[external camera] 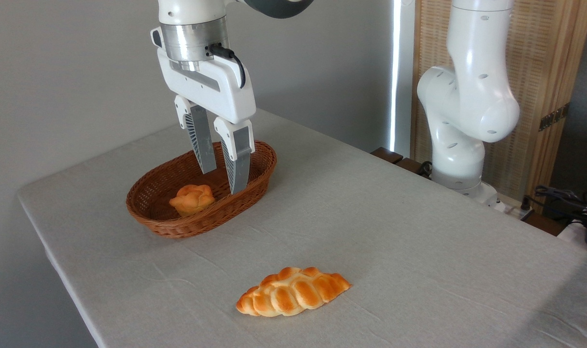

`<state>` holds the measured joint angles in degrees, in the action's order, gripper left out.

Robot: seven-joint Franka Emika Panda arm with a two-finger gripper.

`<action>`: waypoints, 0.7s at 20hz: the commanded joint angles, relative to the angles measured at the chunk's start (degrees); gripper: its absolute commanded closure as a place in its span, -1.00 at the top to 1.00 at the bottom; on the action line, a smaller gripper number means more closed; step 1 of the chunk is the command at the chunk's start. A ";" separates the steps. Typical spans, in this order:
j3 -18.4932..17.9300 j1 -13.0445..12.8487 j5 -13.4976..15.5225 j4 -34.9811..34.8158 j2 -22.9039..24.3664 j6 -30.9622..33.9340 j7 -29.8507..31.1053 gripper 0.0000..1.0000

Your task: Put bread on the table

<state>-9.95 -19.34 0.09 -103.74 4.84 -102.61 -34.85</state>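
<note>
While your gripper (222, 180) hangs with fingers parted over the wicker basket (254, 181), holding nothing, the bread (192, 198) sits inside, seemingly untouched, braided loaf (293, 291) nearer on the table (419, 232).

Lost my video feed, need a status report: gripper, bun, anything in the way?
Gripper open, empty, fingers above the basket. Bun in the basket, below the gripper, ungrasped. Braided loaf on the table, well clear.

The arm (467, 96) is glossy white with rounded joints; a silver wrist ring and black cable sit above the grey ribbed fingers (237, 164).
</note>
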 commanded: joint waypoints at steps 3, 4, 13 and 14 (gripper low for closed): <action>-0.16 -0.17 0.53 0.90 -0.18 0.57 0.13 1.00; -0.16 -0.17 0.53 0.82 -0.26 0.48 0.13 1.00; 0.19 -0.70 0.53 0.82 -0.88 0.13 0.05 1.00; 0.37 -0.79 0.62 0.73 -1.23 -0.13 0.05 1.00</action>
<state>-9.54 -19.54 0.09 -103.74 4.62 -102.59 -34.85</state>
